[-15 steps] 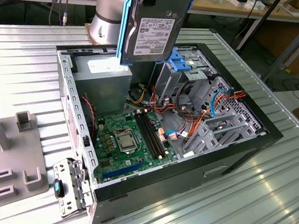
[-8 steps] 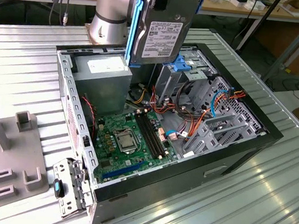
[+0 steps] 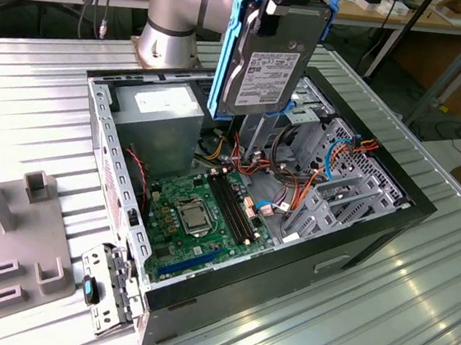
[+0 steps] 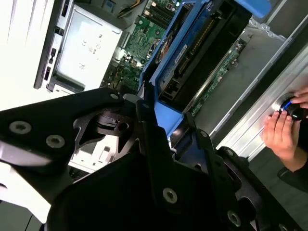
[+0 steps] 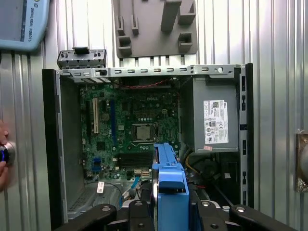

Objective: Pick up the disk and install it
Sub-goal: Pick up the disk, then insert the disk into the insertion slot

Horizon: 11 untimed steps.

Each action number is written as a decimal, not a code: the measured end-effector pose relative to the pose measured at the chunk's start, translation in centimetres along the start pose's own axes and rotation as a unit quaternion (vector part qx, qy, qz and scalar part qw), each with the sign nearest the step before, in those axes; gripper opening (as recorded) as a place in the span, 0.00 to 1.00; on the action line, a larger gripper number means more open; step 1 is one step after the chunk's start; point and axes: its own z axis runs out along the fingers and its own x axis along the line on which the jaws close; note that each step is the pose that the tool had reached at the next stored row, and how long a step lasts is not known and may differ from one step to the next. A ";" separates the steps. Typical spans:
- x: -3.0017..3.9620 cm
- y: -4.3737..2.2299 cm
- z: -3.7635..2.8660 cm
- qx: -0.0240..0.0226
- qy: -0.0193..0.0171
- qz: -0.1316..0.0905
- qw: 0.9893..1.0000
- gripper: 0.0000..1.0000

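A: Claw status?
B: The gripper (image 3: 283, 3) is clenched on the disk's (image 3: 268, 65) top edge. The disk hangs upright over the open PC case (image 3: 373, 225).
A: Labels?
B: In the exterior view there's a white printed sticker on the disk face. In the first wrist view there's a white label on the PSU (image 5: 216, 120).
A: Diffs btw views?
B: The second wrist view has a person's hand (image 4: 281, 132) at a blue-ringed knob (image 4: 292, 109). The first wrist view has the mobo (image 5: 130, 130) past the blue carrier, and a grey fixture (image 5: 154, 29) beside the case.
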 end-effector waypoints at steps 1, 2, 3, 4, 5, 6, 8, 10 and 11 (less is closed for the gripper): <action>0.00 0.00 0.00 0.000 0.000 0.000 1.000 0.37; 0.00 0.00 0.00 0.000 0.000 0.000 1.000 0.37; 0.00 0.00 0.00 0.000 0.000 0.000 1.000 0.37; 0.00 0.00 0.00 0.000 0.000 0.000 1.000 0.37; 0.00 0.00 0.00 0.000 0.000 0.000 1.000 0.37; 0.00 0.00 0.00 0.000 0.000 0.000 1.000 0.37; 0.00 0.00 0.00 0.000 0.000 0.000 1.000 0.37; 0.00 0.00 0.00 0.000 0.000 0.000 1.000 0.37; 0.00 0.00 0.01 0.000 0.000 0.000 1.000 0.37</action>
